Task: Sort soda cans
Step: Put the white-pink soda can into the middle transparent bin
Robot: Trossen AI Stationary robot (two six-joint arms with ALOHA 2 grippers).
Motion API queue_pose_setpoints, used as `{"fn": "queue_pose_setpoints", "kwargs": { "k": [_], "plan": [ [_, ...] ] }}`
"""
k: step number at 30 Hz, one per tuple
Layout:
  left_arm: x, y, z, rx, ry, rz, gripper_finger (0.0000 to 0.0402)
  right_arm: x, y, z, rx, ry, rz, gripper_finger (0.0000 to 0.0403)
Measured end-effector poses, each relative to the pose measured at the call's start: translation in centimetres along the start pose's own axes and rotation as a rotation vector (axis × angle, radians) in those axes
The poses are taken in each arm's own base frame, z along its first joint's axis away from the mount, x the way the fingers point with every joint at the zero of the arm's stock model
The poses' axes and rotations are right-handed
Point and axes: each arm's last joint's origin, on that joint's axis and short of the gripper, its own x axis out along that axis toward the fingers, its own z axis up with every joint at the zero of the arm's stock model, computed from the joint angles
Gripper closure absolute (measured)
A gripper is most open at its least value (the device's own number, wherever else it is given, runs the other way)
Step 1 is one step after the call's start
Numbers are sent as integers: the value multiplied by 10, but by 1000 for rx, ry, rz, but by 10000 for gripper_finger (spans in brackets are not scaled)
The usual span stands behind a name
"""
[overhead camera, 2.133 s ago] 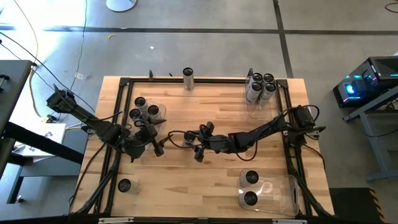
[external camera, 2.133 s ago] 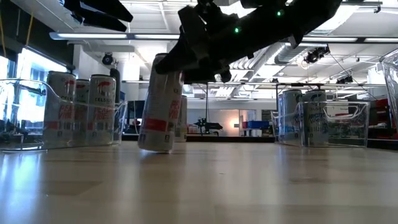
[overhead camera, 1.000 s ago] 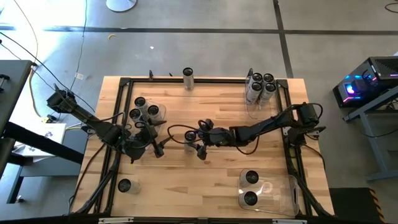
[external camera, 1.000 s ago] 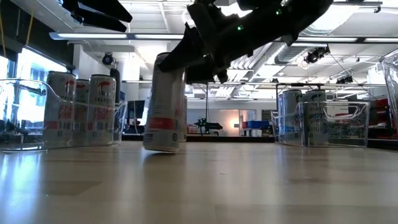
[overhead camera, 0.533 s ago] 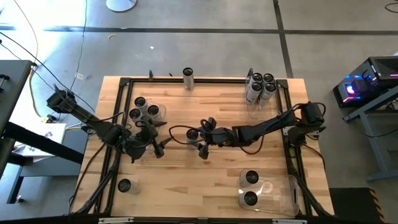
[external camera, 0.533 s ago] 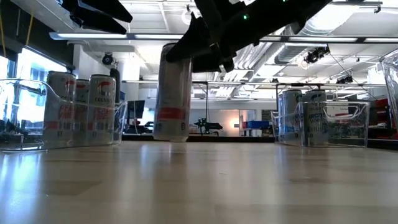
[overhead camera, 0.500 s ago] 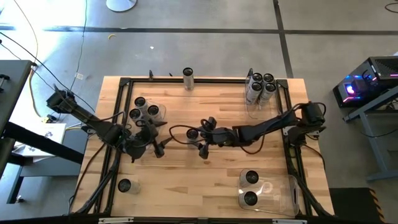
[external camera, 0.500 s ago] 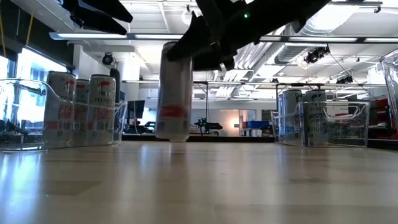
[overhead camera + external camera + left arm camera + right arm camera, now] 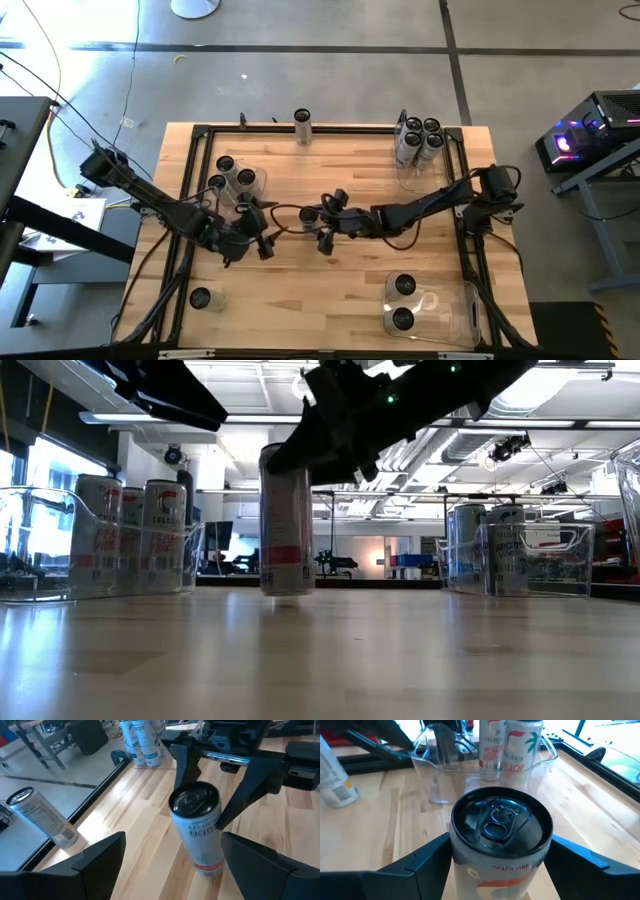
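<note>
Right claw (image 9: 322, 222) has carried its can (image 9: 286, 532) upright, rightward

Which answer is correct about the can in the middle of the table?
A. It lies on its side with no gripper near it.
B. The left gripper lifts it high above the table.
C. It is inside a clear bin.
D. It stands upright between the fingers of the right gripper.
D: the can stands upright on the table, with the right gripper around its top; the left gripper is open beside it.
</note>
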Motion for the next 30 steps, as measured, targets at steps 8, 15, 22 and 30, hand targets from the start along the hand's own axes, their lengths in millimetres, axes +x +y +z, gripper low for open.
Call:
{"fn": "queue_pose_setpoints", "kwargs": {
  "k": [8, 15, 22, 30],
  "plan": [
    [4, -5, -1, -31, -6, 8, 78, 2, 4, -1, -1, -28, -6, 119],
    [3, -3, 0, -43, -17, 31, 78, 4, 2, -3, 33, 2, 60, 119],
    [3, -3, 1, -48, -20, 29, 78, 6, -2, -2, 4, 12, 96, 119],
    [3, -3, 1, -49, -20, 28, 78, 9, -4, -4, -9, 28, 111, 118]
  ]
}}
